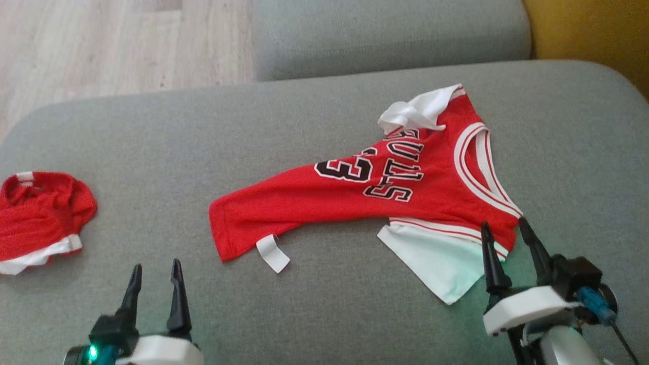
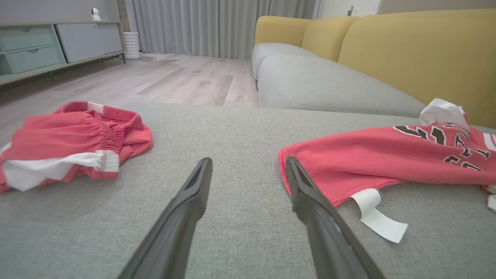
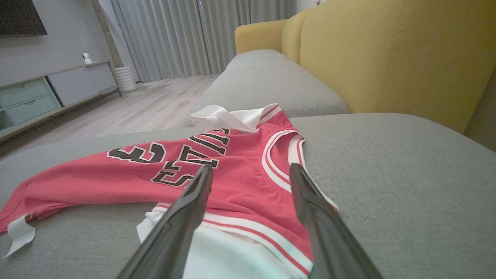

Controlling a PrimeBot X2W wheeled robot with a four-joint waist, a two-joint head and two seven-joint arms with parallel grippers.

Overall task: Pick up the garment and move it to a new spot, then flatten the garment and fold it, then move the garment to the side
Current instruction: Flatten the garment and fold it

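Far to the left of our left fingers (image 1: 175, 296) a bundle of red shorts (image 1: 43, 213) lies crumpled, well apart from them, and we judge it is not part of this step. The left fingers are spread wide with nothing between them, hovering low over bare sofa cushion (image 1: 324, 319). Just ahead of their tips and to the right sits the hem corner of the jersey (image 1: 314, 203), with a white tag (image 1: 272, 253) folded out beside it.

From there the jersey runs away to the right, twisted and narrowed. Its lettering faces up, one white panel is flipped over at the far edge, and another spills out toward our right fingers (image 1: 493, 268). Those fingers are also spread wide and grip nothing. Their tips sit over the striped trim at the shoulder end, with red fabric showing between them. We cannot tell whether they touch the cloth.

We read the layout this way: one pair of fingers waits at each end of the jersey, so the two ends can be drawn apart. The jersey looks set down but not yet flattened, and the twist and the turned-out white panels need working out before any fold.

The cushion is grey woven fabric, soft and slightly domed, so cloth may drag on it rather than slide. Beyond the fingers lies a second grey cushion (image 1: 385, 35), and to their right a yellow backrest (image 1: 588, 30). Past the sofa we see pale wooden floor (image 1: 101, 45), grey curtains (image 2: 217, 27) and a low cabinet (image 2: 38, 48).
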